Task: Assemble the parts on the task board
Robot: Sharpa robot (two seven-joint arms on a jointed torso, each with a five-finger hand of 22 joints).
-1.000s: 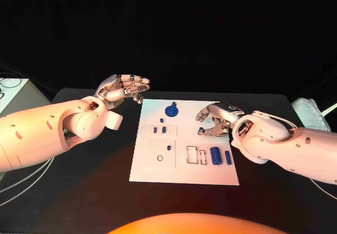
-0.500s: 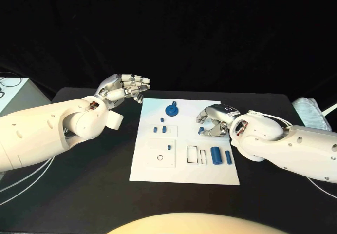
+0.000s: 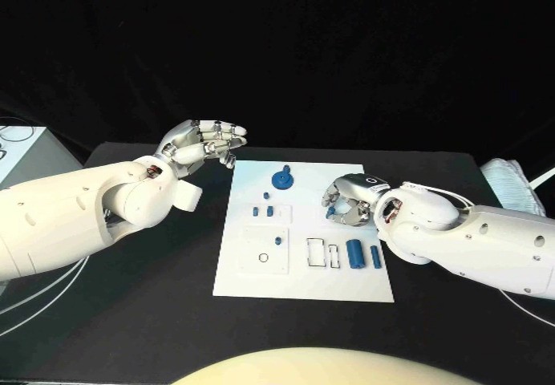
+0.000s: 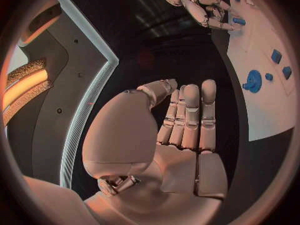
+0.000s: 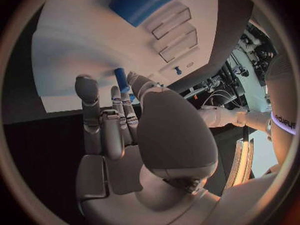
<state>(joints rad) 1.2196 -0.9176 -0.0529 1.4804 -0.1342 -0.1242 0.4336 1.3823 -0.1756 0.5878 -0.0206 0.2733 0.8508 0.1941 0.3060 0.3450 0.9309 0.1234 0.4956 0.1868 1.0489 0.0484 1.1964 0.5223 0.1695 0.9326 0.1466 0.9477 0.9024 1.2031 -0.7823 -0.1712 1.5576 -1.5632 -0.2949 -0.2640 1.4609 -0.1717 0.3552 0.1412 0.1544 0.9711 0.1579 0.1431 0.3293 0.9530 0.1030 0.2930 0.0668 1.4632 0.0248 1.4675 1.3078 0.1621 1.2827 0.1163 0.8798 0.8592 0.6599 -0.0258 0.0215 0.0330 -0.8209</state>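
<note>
The white task board (image 3: 303,281) lies mid-table. On it are a blue round knob piece (image 3: 282,178), two small blue blocks (image 3: 262,212), a small peg (image 3: 279,241), a thick blue cylinder (image 3: 354,253) and a slim one (image 3: 374,257). My right hand (image 3: 351,199) is low over the board's right upper part, thumb and finger still open around a small blue peg (image 5: 120,78) that stands at the board. My left hand (image 3: 204,143) is raised beside the board's far left corner, holding nothing, its fingers (image 4: 190,115) stretched out side by side.
A white box (image 3: 18,156) stands at the table's left edge and a pale object (image 3: 509,180) at its right edge. Empty rectangular slots (image 3: 324,254) sit beside the thick cylinder. Black table surrounds the board.
My right hand's fingers have curled in slightly around the small blue peg and the hand has sunk a little toward the board. My left hand has hardly moved.
</note>
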